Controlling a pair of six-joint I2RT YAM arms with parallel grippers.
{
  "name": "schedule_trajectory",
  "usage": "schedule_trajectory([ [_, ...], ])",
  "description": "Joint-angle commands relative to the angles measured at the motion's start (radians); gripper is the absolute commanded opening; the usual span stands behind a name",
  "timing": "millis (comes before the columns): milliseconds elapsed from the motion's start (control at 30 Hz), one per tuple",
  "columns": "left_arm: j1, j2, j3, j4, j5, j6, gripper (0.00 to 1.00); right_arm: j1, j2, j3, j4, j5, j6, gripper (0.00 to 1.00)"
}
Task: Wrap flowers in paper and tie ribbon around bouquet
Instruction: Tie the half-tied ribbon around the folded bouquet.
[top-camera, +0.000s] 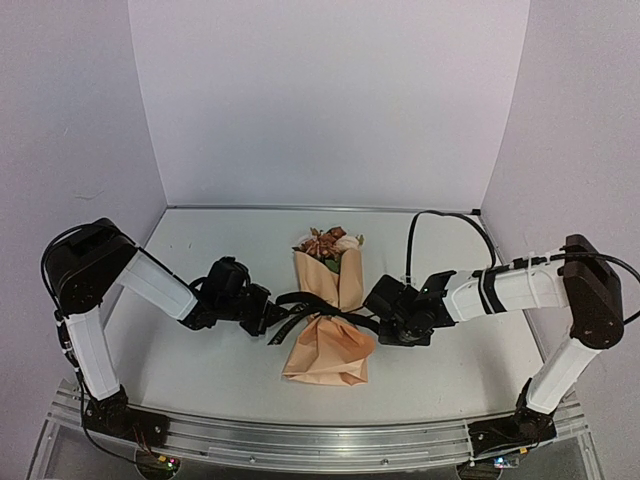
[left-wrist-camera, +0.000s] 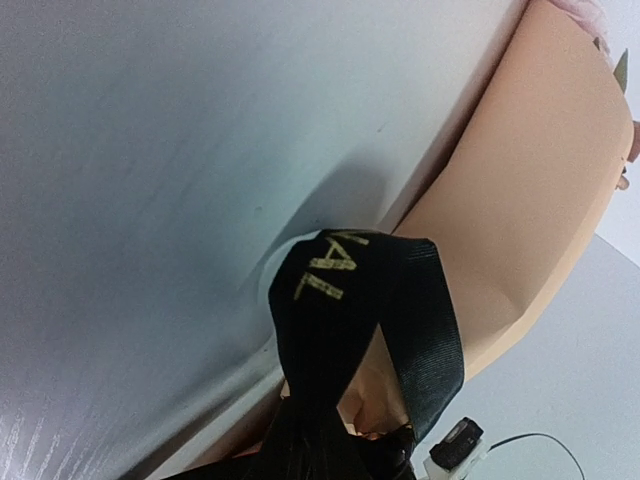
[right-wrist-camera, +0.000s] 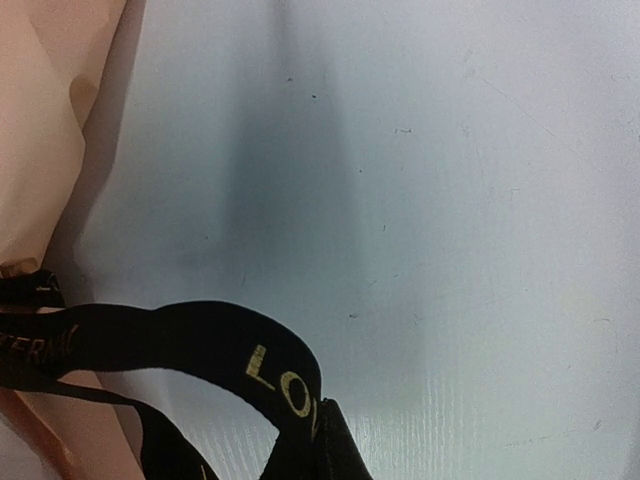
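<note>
The bouquet lies in the middle of the table, a tan-peach paper (top-camera: 328, 350) cone with its wide end toward me and the flowers (top-camera: 324, 243) at the far end. A black ribbon (top-camera: 322, 314) with gold lettering crosses its narrow waist. My left gripper (top-camera: 268, 312) is just left of the cone, shut on the ribbon (left-wrist-camera: 330, 330), which bunches into the jaws at the bottom of the left wrist view. My right gripper (top-camera: 378, 310) is just right of the cone, shut on a looped end of the ribbon (right-wrist-camera: 200, 335).
White walls enclose the white table (top-camera: 220, 360) on three sides. A black cable (top-camera: 445, 218) arcs over the right arm. A metal rail (top-camera: 320, 440) runs along the near edge between the arm bases.
</note>
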Motion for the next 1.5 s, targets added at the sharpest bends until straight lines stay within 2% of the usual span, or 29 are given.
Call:
schedule_trajectory([
  [0, 0.018, -0.037, 0.020, -0.042, 0.002, 0.149, 0.01, 0.003, -0.004, 0.023, -0.002, 0.033, -0.006, 0.00],
  [300, 0.061, -0.089, 0.147, -0.378, -0.072, 0.590, 0.00, -0.014, -0.006, 0.005, -0.029, 0.052, 0.012, 0.00],
  [467, 0.068, -0.098, 0.192, -0.475, -0.118, 0.744, 0.00, -0.023, 0.000, 0.004, -0.043, 0.060, 0.015, 0.00],
  [1300, 0.070, -0.166, 0.176, -0.594, -0.368, 1.053, 0.00, -0.080, 0.027, -0.028, -0.094, 0.049, 0.017, 0.00],
  [1467, 0.068, -0.171, 0.174, -0.558, -0.321, 1.079, 0.00, -0.080, 0.028, 0.002, -0.094, 0.003, -0.007, 0.00],
])
